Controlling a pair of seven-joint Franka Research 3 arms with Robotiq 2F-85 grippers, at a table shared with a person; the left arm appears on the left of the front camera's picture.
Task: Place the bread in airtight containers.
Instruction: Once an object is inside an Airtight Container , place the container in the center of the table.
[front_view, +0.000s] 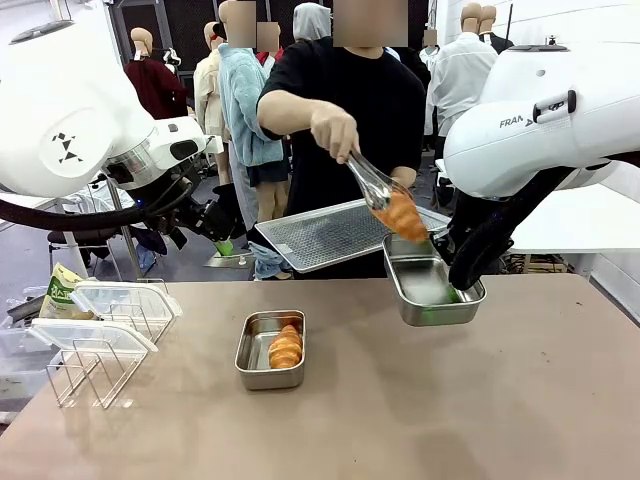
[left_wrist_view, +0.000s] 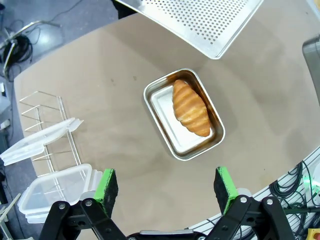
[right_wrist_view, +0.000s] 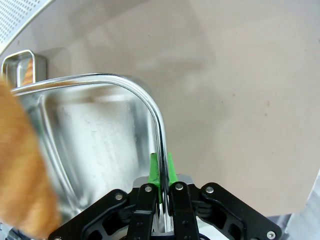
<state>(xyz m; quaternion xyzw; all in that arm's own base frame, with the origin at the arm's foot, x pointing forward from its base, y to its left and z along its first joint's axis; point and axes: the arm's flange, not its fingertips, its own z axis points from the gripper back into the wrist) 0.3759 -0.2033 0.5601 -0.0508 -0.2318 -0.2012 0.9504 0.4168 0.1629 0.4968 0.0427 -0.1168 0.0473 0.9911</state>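
Observation:
My right gripper (front_view: 455, 288) is shut on the rim of an airtight container (front_view: 432, 292), a steel tin held tilted above the table. In the right wrist view the green pads (right_wrist_view: 155, 171) pinch the tin's wall (right_wrist_view: 100, 135). A person's tongs (front_view: 370, 182) hold a bread roll (front_view: 402, 216) just over this tin; it shows as an orange blur (right_wrist_view: 20, 175). A second tin (front_view: 254, 352) lies on the table with a roll (front_view: 285, 348) inside. My left gripper (left_wrist_view: 165, 184) hovers open high above that tin (left_wrist_view: 160, 117) and its roll (left_wrist_view: 190, 107).
The person's other hand holds a perforated metal tray (front_view: 325, 235) over the table's far edge. A wire rack (front_view: 95, 370) with clear lids (front_view: 125, 300) stands at the left, a yellow-green snack bag (front_view: 62, 290) behind it. Bare tabletop spreads to the right and front.

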